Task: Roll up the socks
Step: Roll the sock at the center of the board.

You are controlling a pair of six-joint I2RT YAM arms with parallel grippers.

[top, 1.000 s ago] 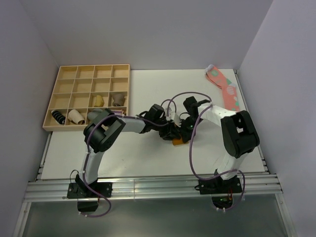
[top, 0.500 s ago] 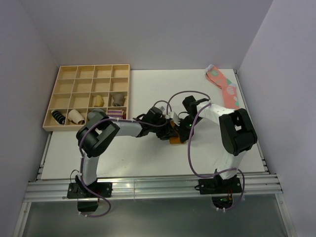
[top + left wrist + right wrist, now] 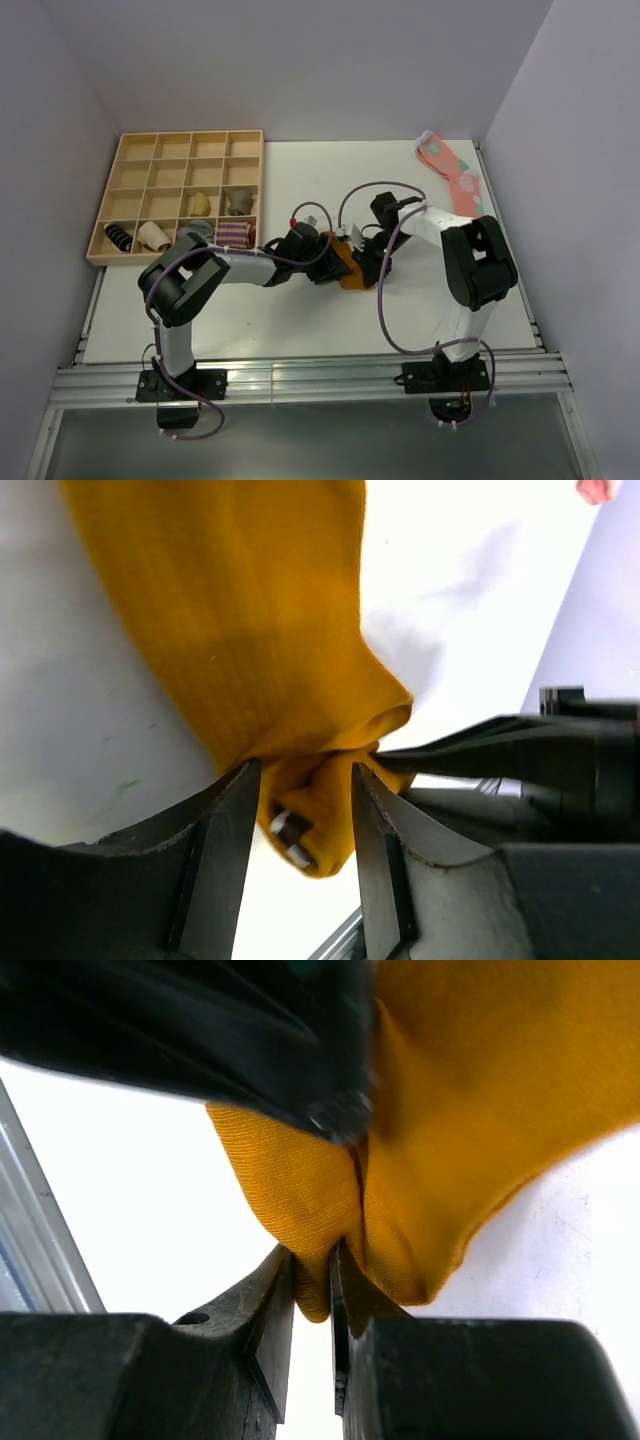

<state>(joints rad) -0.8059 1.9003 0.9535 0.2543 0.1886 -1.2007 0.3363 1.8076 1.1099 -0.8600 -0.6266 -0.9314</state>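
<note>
The mustard-orange sock (image 3: 350,271) lies mid-table between my two grippers. In the left wrist view its body (image 3: 250,630) spreads over the white table, and its bunched end, showing a bit of dark cuff with white stripes (image 3: 290,835), sits between the parted fingers of my left gripper (image 3: 305,780), which is open around it. My right gripper (image 3: 313,1260) is shut on a thin fold of the sock (image 3: 480,1110). From above, the left gripper (image 3: 326,266) and the right gripper (image 3: 366,264) meet at the sock from opposite sides. One right finger (image 3: 500,750) pokes in beside the bunch.
A wooden compartment tray (image 3: 135,150) stands at the back left with several rolled sock bundles in its near rows, a striped one (image 3: 235,235) closest to my left arm. A pink spotted sock (image 3: 455,178) lies at the back right. Grey walls close in on both sides.
The left jaws have widened around the bunched sock end. The left gripper and the sock have shifted slightly back and left, and the left arm's elbow has swung left.
</note>
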